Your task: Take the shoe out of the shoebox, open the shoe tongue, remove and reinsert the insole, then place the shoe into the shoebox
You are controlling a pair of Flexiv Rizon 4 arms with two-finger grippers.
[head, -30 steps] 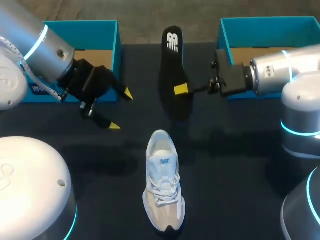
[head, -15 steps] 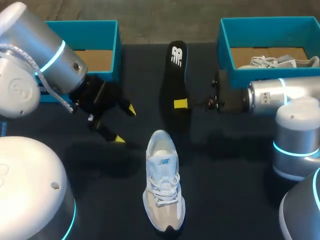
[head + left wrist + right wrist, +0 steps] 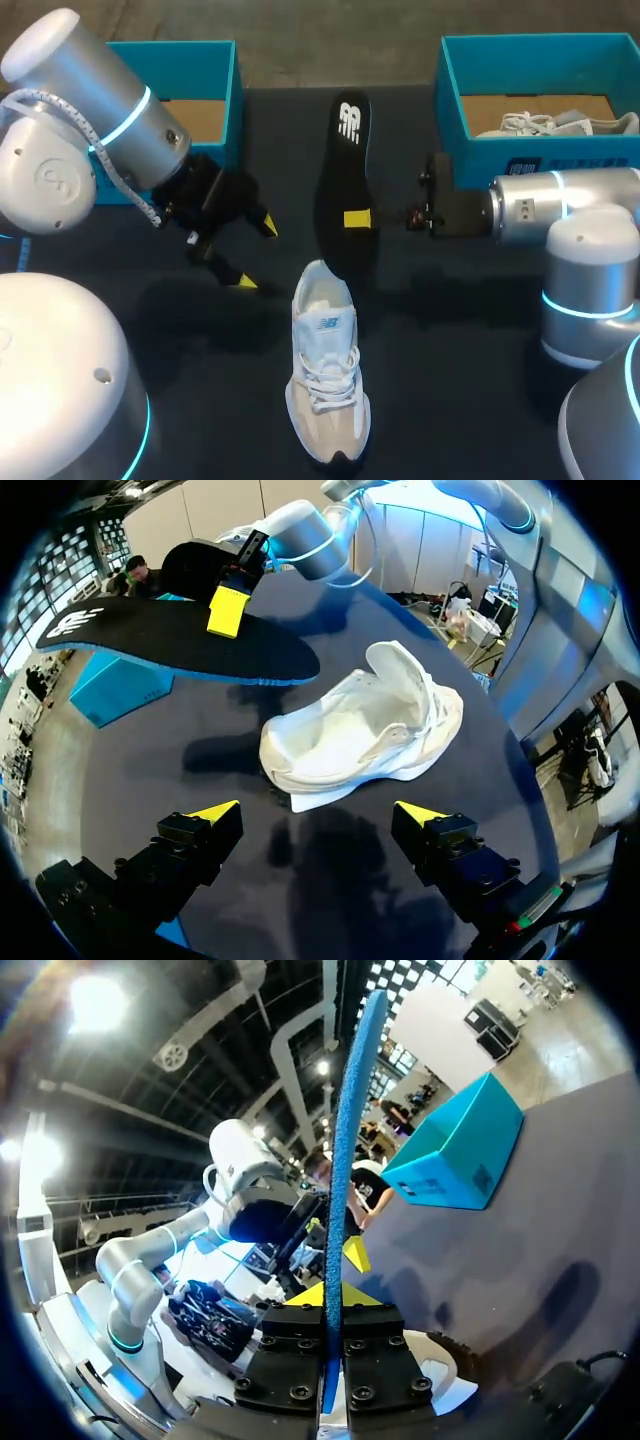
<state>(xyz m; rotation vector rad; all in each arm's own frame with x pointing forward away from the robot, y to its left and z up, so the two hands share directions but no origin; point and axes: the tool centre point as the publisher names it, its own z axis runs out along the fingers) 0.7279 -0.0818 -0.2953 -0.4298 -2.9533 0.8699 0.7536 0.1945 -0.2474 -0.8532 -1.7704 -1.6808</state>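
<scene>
Pinching thin black insole point(image 3: 341, 160): right gripper point(image 3: 358, 219); white laced shoe point(image 3: 325, 365) nearby.

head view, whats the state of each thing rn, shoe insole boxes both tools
shoe: upright on the table, tongue pulled open
insole: out of the shoe, gripped by the right tool
right tool: shut on the insole
left tool: open, empty
left shoebox: open, no shoe visible inside
right shoebox: open, second shoe inside

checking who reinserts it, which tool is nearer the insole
Right. The right tool is shut on the insole; the left tool hangs open off to its side, not touching it.
</scene>
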